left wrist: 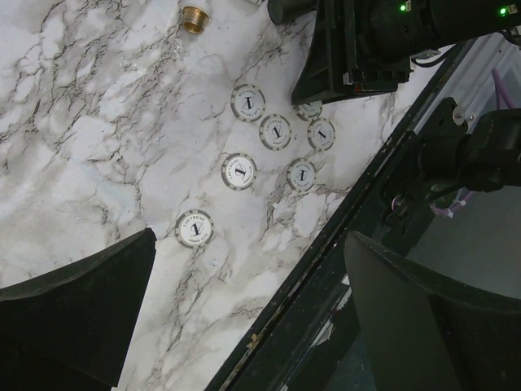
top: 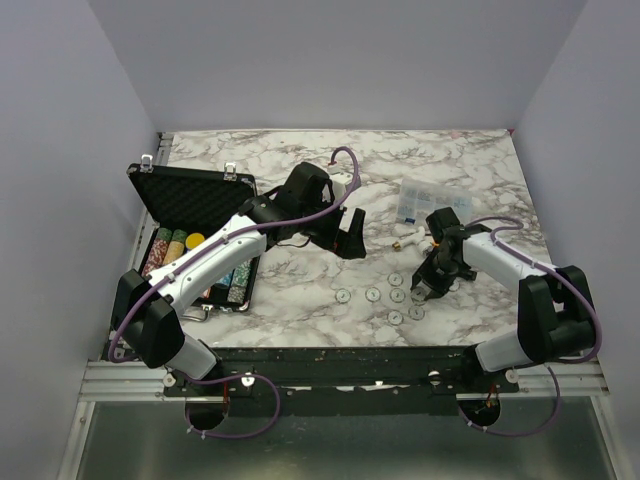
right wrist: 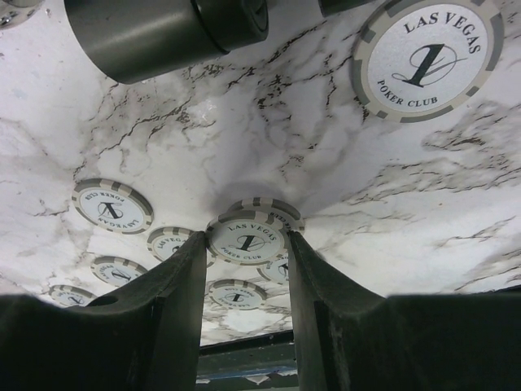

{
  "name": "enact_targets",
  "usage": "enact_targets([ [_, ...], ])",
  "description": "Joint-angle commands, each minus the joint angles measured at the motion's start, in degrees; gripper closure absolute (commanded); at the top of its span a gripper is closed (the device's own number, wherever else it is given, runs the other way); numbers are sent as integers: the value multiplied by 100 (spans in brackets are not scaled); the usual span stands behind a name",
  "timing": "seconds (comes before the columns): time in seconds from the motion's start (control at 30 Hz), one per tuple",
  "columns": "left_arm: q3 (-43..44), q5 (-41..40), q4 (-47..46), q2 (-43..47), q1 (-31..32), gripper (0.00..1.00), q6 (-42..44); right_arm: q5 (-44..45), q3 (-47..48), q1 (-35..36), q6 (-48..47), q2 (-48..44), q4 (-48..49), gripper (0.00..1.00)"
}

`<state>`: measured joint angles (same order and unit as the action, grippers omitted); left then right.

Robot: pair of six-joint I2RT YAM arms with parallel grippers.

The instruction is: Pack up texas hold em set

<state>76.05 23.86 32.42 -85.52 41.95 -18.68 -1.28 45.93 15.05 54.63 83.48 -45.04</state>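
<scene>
The case lies open at the table's left edge, lid tipped up toward the back. Rows of coloured chips fill its tray. The left arm crosses above the tray's right side and hides part of those rows.

The white chips are well apart from the case, scattered flat on the marble near the front edge, right of centre. The right gripper is down at the right end of that scatter. In the wrist view its two fingers press on either side of a single chip, which overlaps another one lying just behind it. More of them lie beyond, close together.

The left gripper hangs over bare marble between case and scatter, its jaws spread wide and holding nothing.

Behind the right gripper sits a clear box. A small brass fitting lies between that box and the white chips. A dark cylinder lies near the pinched chip; what it is cannot be told.
</scene>
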Motion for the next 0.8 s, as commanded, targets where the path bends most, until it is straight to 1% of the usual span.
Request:
enact_targets([
  [0.0, -47, 130, -98, 62, -20, 2, 4, 280, -58, 42, 114, 33, -103, 62],
  [0.47, -51, 165, -110, 61, -21, 1, 4, 181, -196, 59, 138, -81, -55, 57],
  [0.67, -57, 192, -130, 57, -21, 1, -13, 163, -143, 68, 127, -19, 6, 50],
  [0.77, -55, 189, -118, 62, -20, 1, -12, 163, -16, 74, 71, 9, -60, 44],
])
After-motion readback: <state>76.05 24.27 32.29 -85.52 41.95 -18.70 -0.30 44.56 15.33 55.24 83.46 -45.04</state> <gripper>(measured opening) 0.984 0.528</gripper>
